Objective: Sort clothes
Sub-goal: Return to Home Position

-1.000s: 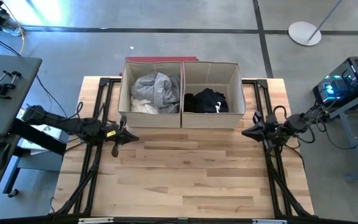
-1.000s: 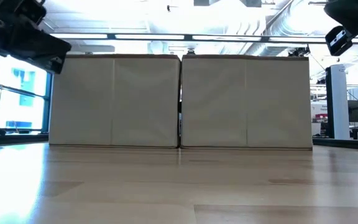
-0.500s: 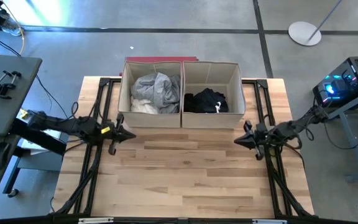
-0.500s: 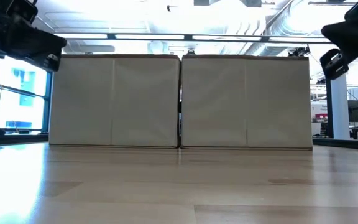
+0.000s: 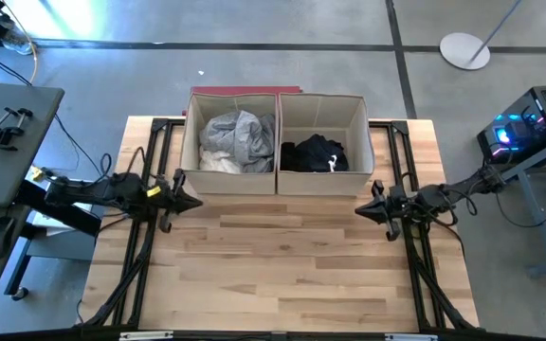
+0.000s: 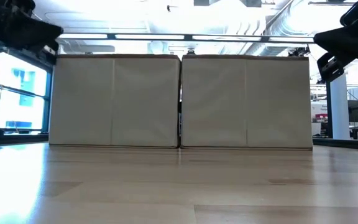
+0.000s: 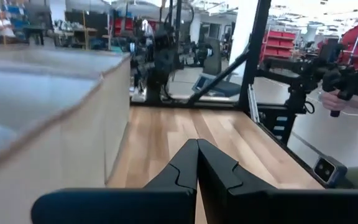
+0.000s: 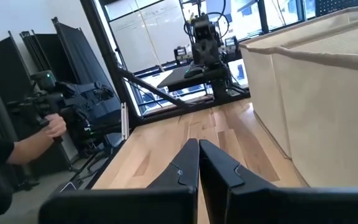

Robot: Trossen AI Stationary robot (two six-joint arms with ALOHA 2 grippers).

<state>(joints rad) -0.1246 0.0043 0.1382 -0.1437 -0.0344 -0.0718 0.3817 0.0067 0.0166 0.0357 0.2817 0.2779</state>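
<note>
In front of the boxes (image 5: 230, 183), our left claw (image 5: 191, 202) and right claw (image 5: 360, 210) stay pressed together, empty; clothes (image 5: 238, 137) look sorted

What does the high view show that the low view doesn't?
High view only: the box contents, light grey and white clothes in the left box and black clothes in the right box. It also shows the left gripper and right gripper over the table, in front of the boxes' outer corners.
Low view only: the ceiling lights behind the boxes.
Both: the two boxes side by side, the table, and both arms.
</note>
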